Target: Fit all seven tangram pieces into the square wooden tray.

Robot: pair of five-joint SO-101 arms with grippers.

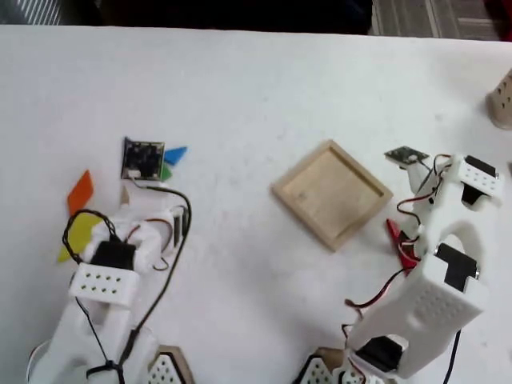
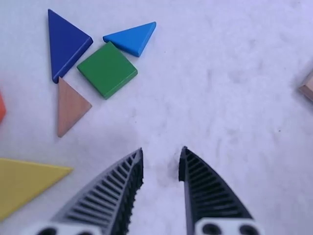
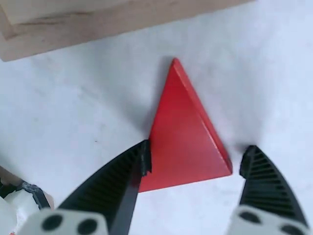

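My right gripper [image 3: 197, 157] is standing open and grasping nothing, its jaws straddling the wide end of the red triangle [image 3: 183, 142], which is lying flat on the white table just beside the square wooden tray [image 3: 98, 24]; one finger is touching or overlapping one edge of the piece, while the other is sitting just clear of the far corner. The triangle is pointing its sharp corner away from my gripper and towards the tray's near wall, so its long axis is running from my fingers to the tray. I am judging it to be a thin, stiff, light piece with a smooth painted face, likely to slide on the table and unlikely to break; I am thinking the best hold is across the wide end, pinching the two slanting edges low down, though the taper could be squeezing it out of the pads. My left gripper [image 2: 160, 154] is also released, its jaws a little apart over bare table, holding nothing. Beyond it the other pieces are lying loose and well apart from the tray: a tan triangle [image 2: 71, 105], a green square [image 2: 106, 69], a dark blue triangle [image 2: 66, 44] and a light blue triangle [image 2: 131, 36] are clustering near each other, with a yellow triangle [image 2: 24, 181] and an orange piece [image 2: 1, 106] off to one side
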